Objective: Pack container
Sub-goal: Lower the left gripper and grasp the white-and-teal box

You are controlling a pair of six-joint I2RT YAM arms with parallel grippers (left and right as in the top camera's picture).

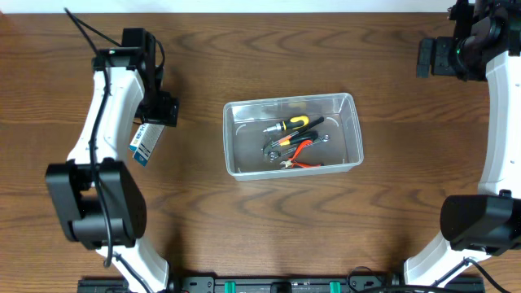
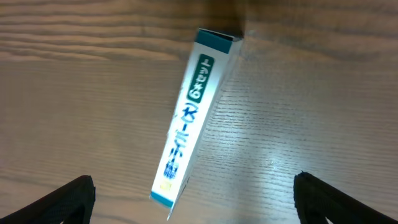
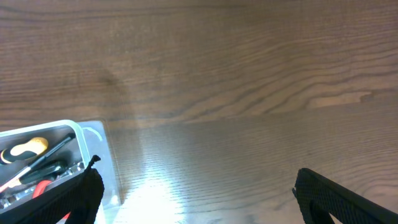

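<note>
Clear plastic container [image 1: 230,140] sits mid-bench and holds a yellow-handled screwdriver [image 1: 291,124], red-handled pliers [image 1: 306,155] and other small tools. Left gripper [image 2: 194,199] hangs over the blue-and-white box [image 2: 194,118] towards the left edge, fingers wide and gripping nothing. Right gripper [image 3: 199,196] is by the far right corner, fingers wide and empty.

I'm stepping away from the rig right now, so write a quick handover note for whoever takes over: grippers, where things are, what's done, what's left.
Left gripper: open, empty, by the blue-and-white box, not gripping it.
Right gripper: open, empty, at the far right, away from the container.
Container: mid-table, holding a yellow-handled screwdriver, red-handled pliers and other metal tools.
Done: those tools are packed.
Left: likely the box, which lies on the table to the container's left.
</note>
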